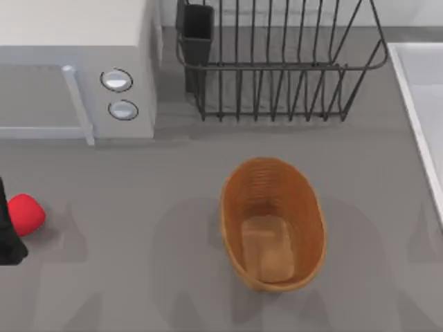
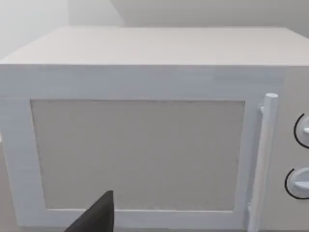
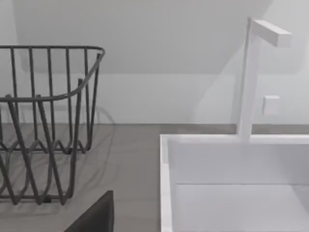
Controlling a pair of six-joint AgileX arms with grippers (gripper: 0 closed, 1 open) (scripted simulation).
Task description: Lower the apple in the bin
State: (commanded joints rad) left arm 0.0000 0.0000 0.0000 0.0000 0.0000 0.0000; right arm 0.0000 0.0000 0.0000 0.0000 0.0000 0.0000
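The apple (image 1: 26,213) lies on the bench (image 1: 138,242) at its left edge, touching a black piece of the left gripper (image 1: 8,232) that reaches in from that edge; whether the jaws are open or closed on the fruit cannot be told, since most of the gripper is cut off. The bin (image 1: 273,223) stands near the middle of the bench, well apart from the apple, with nothing in it. Behind it, at the back edge, sits a black wire rack (image 1: 277,62) with a dark cup (image 1: 197,31) at its left end, and a white microwave (image 1: 76,69) fills the back left corner. No writing or brand can be read anywhere. The left wrist view faces the microwave's door (image 2: 137,154), handle (image 2: 263,159) and two dials. The right wrist view takes in the rack, a white sink (image 3: 231,183) at the right edge, and a faucet (image 3: 251,77).
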